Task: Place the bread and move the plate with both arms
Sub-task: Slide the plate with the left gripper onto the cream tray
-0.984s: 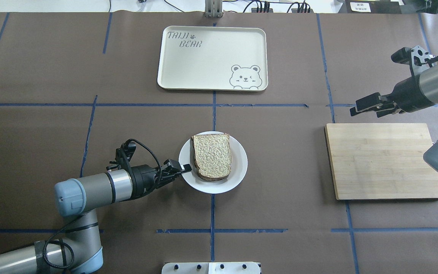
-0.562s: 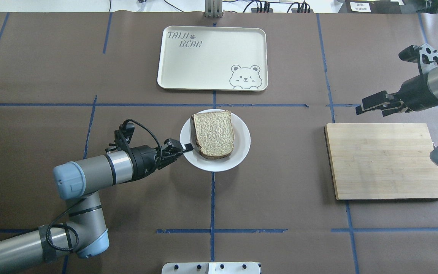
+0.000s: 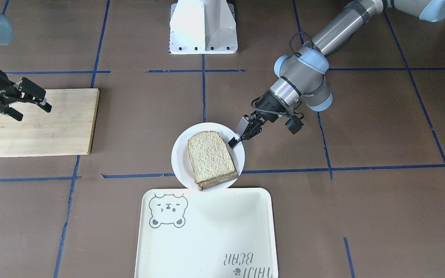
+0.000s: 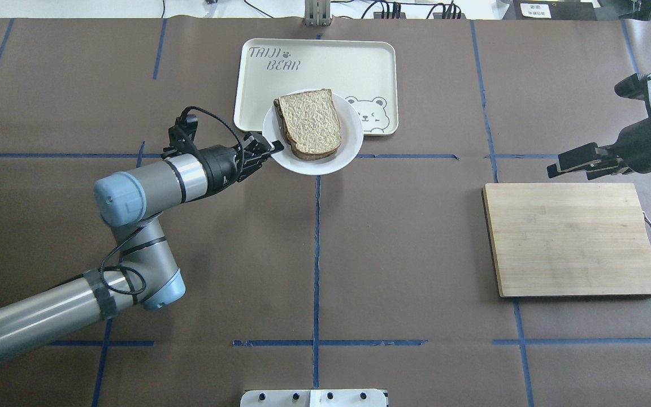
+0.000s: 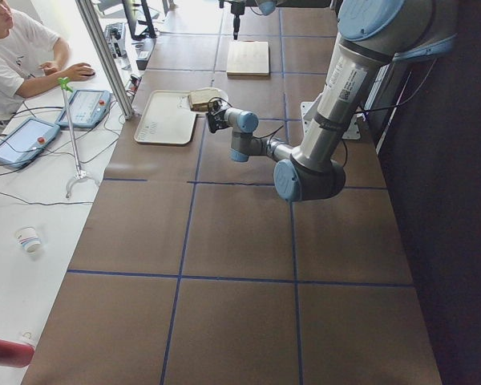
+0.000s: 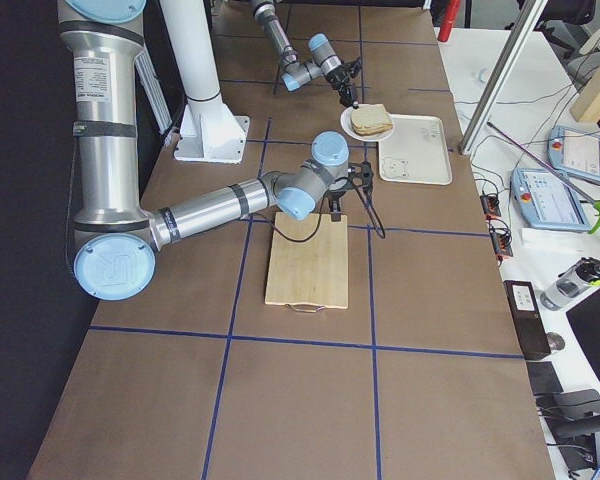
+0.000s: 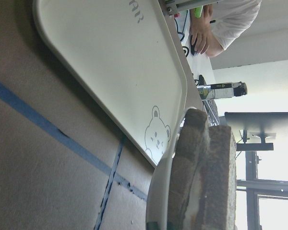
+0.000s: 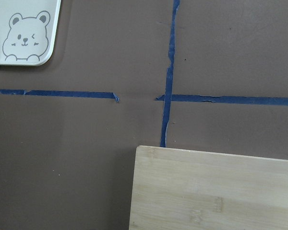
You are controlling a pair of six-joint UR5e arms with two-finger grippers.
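The bread point(image 4: 309, 122) lies flat on the white plate point(image 4: 354, 144). My left gripper point(image 4: 273, 148) is shut on the plate's left rim and holds it over the near edge of the bear tray point(image 4: 257, 107). The front-facing view shows the bread point(image 3: 209, 158), the plate point(image 3: 180, 158) and my left gripper point(image 3: 235, 141) the same way. The left wrist view shows the bread's crust edge point(image 7: 206, 177) on the plate, with the tray point(image 7: 115, 72) beyond. My right gripper point(image 4: 563, 164) is open and empty, at the far edge of the wooden board point(image 4: 574, 237).
The cream tray point(image 3: 207, 239) lies at the table's far middle. The wooden cutting board point(image 3: 41, 127) lies on my right side. The white robot base point(image 3: 203, 27) stands at the near edge. Blue tape lines cross the brown table cover.
My left gripper has carried the plate with the bread away from me, from the table's middle to the tray's near edge. My right gripper has drawn back to the right.
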